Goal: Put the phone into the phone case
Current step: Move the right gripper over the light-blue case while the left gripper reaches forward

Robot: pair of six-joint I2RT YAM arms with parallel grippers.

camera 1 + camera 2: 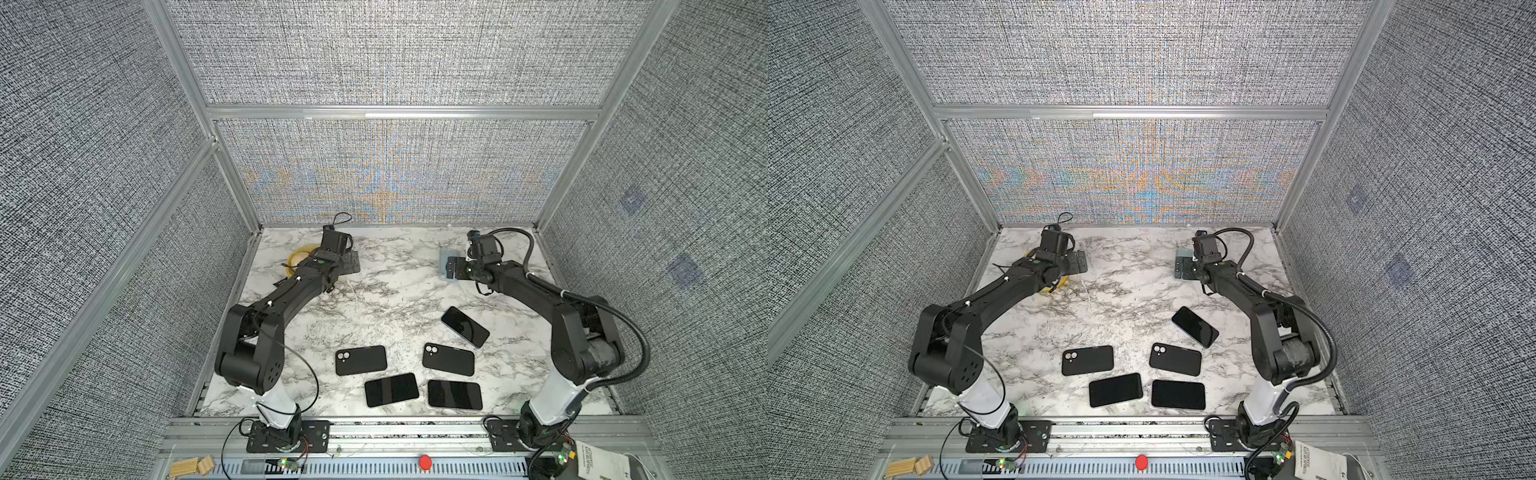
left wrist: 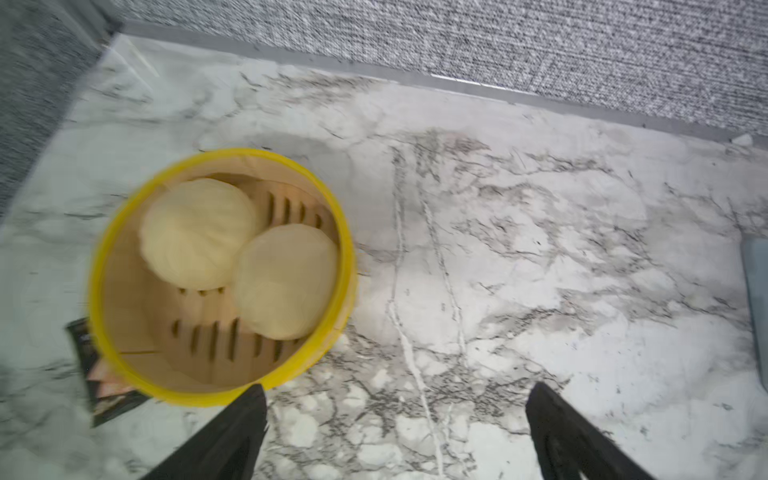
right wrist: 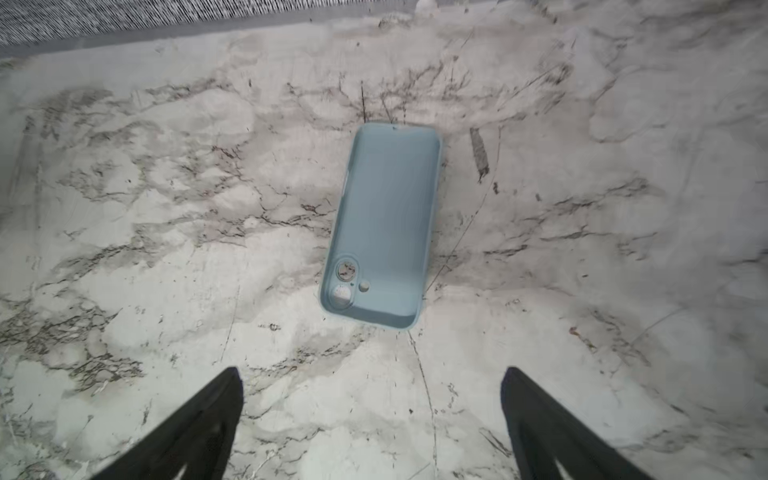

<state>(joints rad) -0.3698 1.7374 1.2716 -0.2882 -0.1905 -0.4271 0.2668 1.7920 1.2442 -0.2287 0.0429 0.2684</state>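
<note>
- The approach seems to be the step in hand: nothing is held. The right gripper (image 3: 372, 374), jaws spread wide, hovers over the pale blue phone case (image 3: 384, 224), which lies open side up at the far right of the desk (image 1: 395, 291).
- The phone (image 1: 465, 327), probably the tilted black slab, lies nearer, well apart from the case.
- The next move likely calls for a square descent onto the case's long edges.
- The left gripper (image 2: 399, 390), also spread and empty, reaches far left beside a yellow steamer basket (image 2: 347, 266).

On the table (image 1: 399, 291), a basket (image 2: 347, 257) with two buns (image 2: 195, 232) inside is set back left, a phone case (image 3: 386, 224) back right, a phone (image 1: 465, 327) before it.
</note>
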